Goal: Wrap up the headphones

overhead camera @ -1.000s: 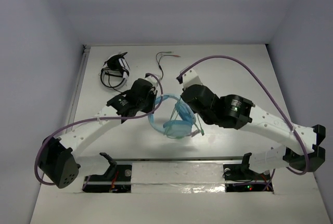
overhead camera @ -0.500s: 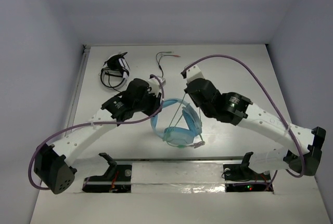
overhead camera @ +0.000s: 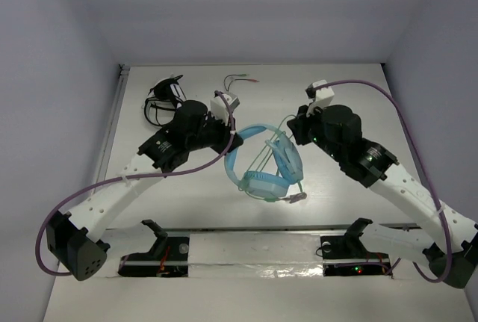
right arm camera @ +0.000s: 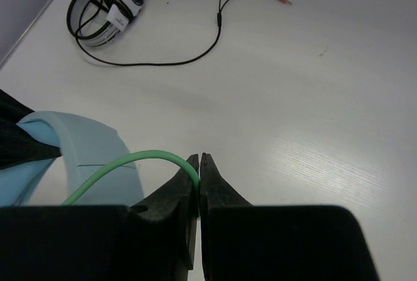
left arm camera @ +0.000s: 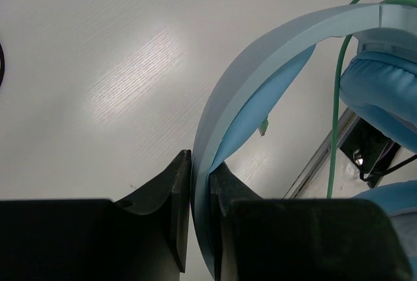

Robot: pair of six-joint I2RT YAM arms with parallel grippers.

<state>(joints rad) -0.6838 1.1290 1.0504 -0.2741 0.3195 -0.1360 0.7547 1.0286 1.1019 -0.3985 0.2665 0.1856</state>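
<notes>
Light blue padded over-ear headphones (overhead camera: 263, 166) are at the white table's (overhead camera: 351, 105) centre. At their 10 o'clock the left claw (left arm camera: 201, 186) pinches the curved headband (left arm camera: 273, 40); at 2 o'clock the right claw (right arm camera: 198, 163) pinches their thin green cable (right arm camera: 146, 154).

The headphones (left arm camera: 273, 59) run off the left wrist view's right edge, ear cups seemingly half cropped.

The left hand (left arm camera: 200, 167) grips the light blue headband (left arm camera: 260, 66) of the headphones (left arm camera: 365, 53), with one finger on each face of the band. The headband arcs upward to the right. A padded ear cup (left arm camera: 384, 92) sits at the right edge. A thin green cable (left arm camera: 337, 118) runs vertically beside the cup. The white worktop (left arm camera: 98, 66) lies below.
</notes>
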